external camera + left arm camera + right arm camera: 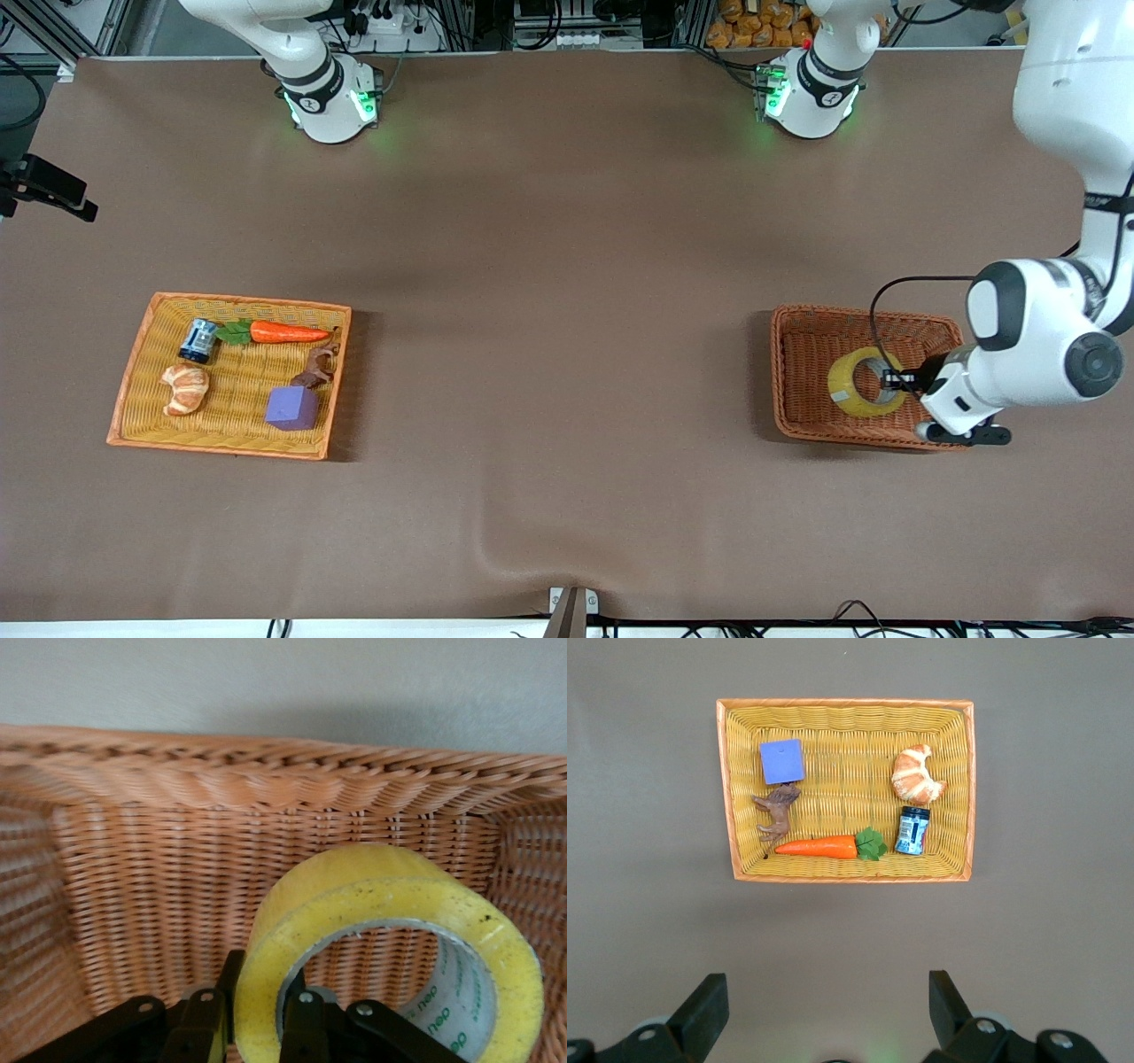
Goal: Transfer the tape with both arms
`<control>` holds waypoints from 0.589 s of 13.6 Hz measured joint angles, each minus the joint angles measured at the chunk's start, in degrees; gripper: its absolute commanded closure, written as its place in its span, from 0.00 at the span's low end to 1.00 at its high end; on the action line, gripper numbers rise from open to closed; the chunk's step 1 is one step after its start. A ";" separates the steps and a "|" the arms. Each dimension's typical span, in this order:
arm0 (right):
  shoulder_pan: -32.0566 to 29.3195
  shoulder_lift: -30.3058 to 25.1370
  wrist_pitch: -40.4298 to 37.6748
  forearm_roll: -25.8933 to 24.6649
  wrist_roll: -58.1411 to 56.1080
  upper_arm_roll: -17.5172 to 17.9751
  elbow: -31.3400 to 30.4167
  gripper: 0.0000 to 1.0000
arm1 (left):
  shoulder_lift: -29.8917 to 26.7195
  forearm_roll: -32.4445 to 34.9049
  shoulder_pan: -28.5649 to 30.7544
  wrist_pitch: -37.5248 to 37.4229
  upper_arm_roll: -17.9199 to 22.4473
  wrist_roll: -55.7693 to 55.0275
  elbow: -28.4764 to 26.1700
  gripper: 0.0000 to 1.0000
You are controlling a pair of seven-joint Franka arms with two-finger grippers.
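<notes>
One tape [390, 930] roll, its wall clamped between left gripper [257, 1014] jaws, inside one brown basket [802, 354]. Right gripper [824, 1014] jaws wide, high over one tray [731, 788]: five items.

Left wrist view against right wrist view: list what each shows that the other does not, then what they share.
Only the left wrist view shows the tape, tilted up in the brown wicker basket, with the left gripper shut on the roll's wall, one finger inside the core and one outside.

Only the right wrist view shows the flat orange tray holding the purple cube, toy animal, carrot, croissant and small can, below the open right gripper.

Shared: woven wicker, grey table top and black gripper fingers; no other object appears in both.
</notes>
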 measured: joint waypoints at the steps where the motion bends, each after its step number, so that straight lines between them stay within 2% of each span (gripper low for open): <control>1: 0.00 0.00 0.01 0.00 0.00 0.00 0.01 0.00 | 0.78 0.00 -0.34 0.27 -0.13 0.00 0.00 0.00; 5: 0.02 0.00 0.05 0.01 -0.01 0.01 0.03 0.00 | -0.17 0.02 -0.14 0.30 -0.21 -0.01 1.02 0.00; 8: 0.13 0.02 0.08 0.02 -0.03 0.06 0.07 0.00 | -5.85 0.02 -0.40 -3.05 -0.98 -2.39 2.41 0.00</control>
